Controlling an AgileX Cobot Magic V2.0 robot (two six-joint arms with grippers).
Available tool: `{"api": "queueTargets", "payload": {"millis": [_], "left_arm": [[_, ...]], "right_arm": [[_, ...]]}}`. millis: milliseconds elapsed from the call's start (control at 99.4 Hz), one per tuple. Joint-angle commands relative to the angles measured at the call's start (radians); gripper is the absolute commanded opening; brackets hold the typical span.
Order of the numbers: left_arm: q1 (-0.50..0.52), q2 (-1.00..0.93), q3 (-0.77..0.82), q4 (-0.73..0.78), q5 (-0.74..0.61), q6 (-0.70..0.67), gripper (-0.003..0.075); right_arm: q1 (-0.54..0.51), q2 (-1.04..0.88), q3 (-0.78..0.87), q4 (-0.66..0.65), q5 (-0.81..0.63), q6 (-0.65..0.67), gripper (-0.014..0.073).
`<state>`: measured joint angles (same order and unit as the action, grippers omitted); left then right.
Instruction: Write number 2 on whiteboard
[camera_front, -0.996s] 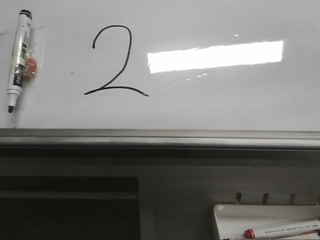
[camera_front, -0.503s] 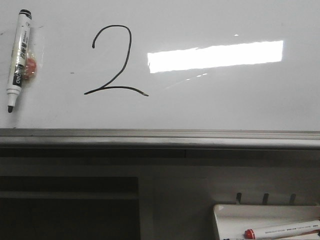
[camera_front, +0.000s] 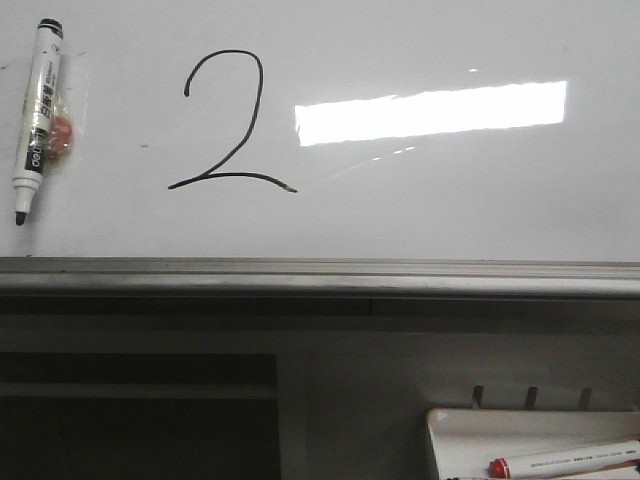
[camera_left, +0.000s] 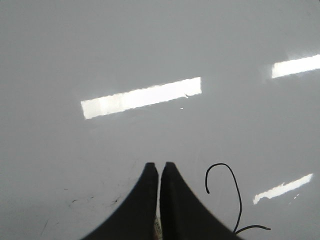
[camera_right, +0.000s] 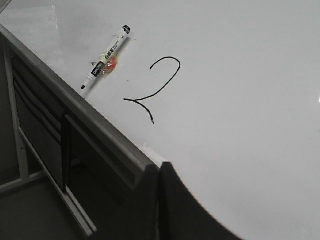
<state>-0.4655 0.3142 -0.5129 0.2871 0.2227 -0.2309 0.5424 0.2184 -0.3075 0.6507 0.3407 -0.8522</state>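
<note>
The number 2 (camera_front: 228, 122) stands finished on the whiteboard (camera_front: 440, 215), a thin black digit left of the bright bar of glare (camera_front: 430, 112) and well above the board's grey metal lower edge (camera_front: 320, 274). To the left of the digit a black marker (camera_front: 37, 118) lies uncapped against the board, tip pointing down, with a small red object (camera_front: 62, 130) just beside its barrel. Below the board, at the lower right of the front view, a small white tray (camera_front: 450, 425) holds a marker with a red cap (camera_front: 565, 459). The left gripper (camera_left: 159, 167) points at the board with its jaws pressed together, nothing between them, the digit just beside its tips. The right gripper (camera_right: 159, 170) also has its jaws together and empty, near the board's lower edge and apart from the digit.
</note>
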Motion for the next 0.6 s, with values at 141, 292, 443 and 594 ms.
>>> {"api": "queueTargets", "payload": {"millis": [141, 292, 443, 594], "left_arm": [[-0.007, 0.008, -0.023, 0.003, -0.064, -0.005, -0.002], [-0.001, 0.005, 0.005, 0.002, -0.072, -0.005, -0.002], [0.057, -0.029, 0.047, -0.133, -0.072, 0.016, -0.002], [0.176, -0.115, 0.112, -0.172, -0.074, 0.157, -0.002]], "right_arm": [[-0.006, 0.006, -0.024, 0.017, -0.063, -0.009, -0.0051], [-0.006, 0.006, -0.024, 0.017, -0.063, -0.009, -0.0051], [-0.006, 0.006, -0.024, 0.017, -0.063, -0.009, -0.0051], [-0.006, 0.006, -0.024, 0.017, -0.063, -0.009, -0.0051]]}}
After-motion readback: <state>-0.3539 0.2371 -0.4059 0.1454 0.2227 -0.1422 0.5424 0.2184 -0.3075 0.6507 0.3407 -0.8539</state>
